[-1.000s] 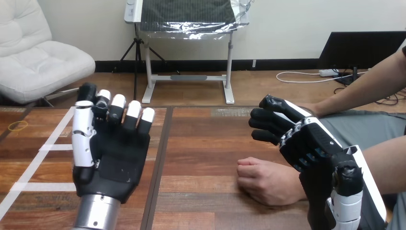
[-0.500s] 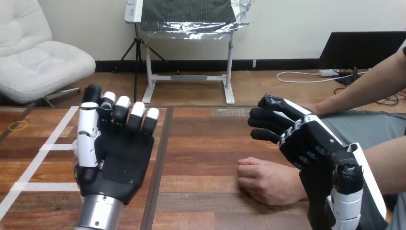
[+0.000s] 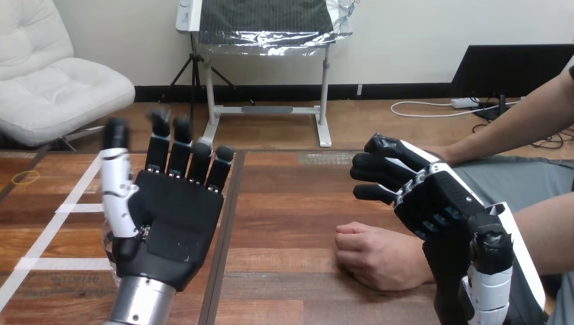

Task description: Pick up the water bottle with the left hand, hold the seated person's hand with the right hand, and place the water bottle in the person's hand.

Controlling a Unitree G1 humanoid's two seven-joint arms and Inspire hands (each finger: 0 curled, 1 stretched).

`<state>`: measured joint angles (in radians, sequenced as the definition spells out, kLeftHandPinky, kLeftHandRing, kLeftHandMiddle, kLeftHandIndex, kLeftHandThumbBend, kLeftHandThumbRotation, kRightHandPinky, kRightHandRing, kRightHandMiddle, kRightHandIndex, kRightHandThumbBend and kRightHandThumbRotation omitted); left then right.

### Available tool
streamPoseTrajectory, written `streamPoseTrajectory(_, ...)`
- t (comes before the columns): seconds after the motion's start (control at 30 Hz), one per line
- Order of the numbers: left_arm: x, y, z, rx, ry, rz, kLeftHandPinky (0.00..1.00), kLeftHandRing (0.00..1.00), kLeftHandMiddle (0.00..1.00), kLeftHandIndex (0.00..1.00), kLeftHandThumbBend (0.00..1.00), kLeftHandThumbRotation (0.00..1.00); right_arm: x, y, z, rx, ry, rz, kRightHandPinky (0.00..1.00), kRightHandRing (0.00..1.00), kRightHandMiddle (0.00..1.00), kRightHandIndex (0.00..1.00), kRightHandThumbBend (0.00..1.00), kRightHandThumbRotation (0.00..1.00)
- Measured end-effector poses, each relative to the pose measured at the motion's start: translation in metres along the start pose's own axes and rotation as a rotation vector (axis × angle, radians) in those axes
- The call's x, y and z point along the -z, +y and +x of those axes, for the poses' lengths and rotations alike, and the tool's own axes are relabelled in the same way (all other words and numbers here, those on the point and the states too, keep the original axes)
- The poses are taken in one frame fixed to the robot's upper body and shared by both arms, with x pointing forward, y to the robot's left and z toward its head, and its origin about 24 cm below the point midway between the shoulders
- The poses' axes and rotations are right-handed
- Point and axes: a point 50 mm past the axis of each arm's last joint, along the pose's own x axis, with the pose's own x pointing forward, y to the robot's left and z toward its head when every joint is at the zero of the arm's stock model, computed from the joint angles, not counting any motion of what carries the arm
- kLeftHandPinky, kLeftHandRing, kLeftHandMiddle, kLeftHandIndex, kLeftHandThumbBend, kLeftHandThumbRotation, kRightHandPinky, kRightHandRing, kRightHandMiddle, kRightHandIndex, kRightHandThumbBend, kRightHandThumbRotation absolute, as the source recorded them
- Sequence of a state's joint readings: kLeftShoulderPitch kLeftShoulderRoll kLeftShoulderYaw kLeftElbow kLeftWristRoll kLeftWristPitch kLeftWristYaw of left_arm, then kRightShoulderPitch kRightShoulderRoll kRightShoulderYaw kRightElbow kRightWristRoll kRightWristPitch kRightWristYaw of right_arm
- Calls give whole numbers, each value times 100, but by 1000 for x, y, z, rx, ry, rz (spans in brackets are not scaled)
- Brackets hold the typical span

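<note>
One person's hand (image 3: 379, 256) rests beside the right hand (image 3: 440, 200).

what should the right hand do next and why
Probably ease the right hand down and forward towards the person's hand, which rests as a fist on the table. The two are apart, with the robot's hand higher up and to the right of the fist, so that hold is not yet made. The left hand is raised with its fingers still opening.
</note>
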<state>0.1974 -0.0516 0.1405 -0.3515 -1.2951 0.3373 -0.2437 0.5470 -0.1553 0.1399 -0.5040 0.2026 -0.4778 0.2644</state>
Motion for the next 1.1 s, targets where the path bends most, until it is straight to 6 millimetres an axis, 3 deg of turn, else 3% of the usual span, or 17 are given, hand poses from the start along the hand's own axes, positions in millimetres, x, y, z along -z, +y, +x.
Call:
streamPoseTrajectory(0.2, 1, -1, 0, 11, 8, -12, 88, 93, 96, 94, 74, 73, 0, 0, 0, 0, 2, 0, 73, 79, 78, 80, 80, 100)
streamPoseTrajectory(0.47, 1, -2, 0, 22, 10, -45, 98, 99, 99, 99, 76, 76, 0, 0, 0, 0, 2, 1, 74, 79, 78, 80, 81, 100)
streamPoseTrajectory(1.1, -3, -1, -1, 24, -5, -59, 100, 100, 100, 100, 80, 80, 0, -1, 0, 3, 0, 8, 74, 78, 78, 80, 81, 100)
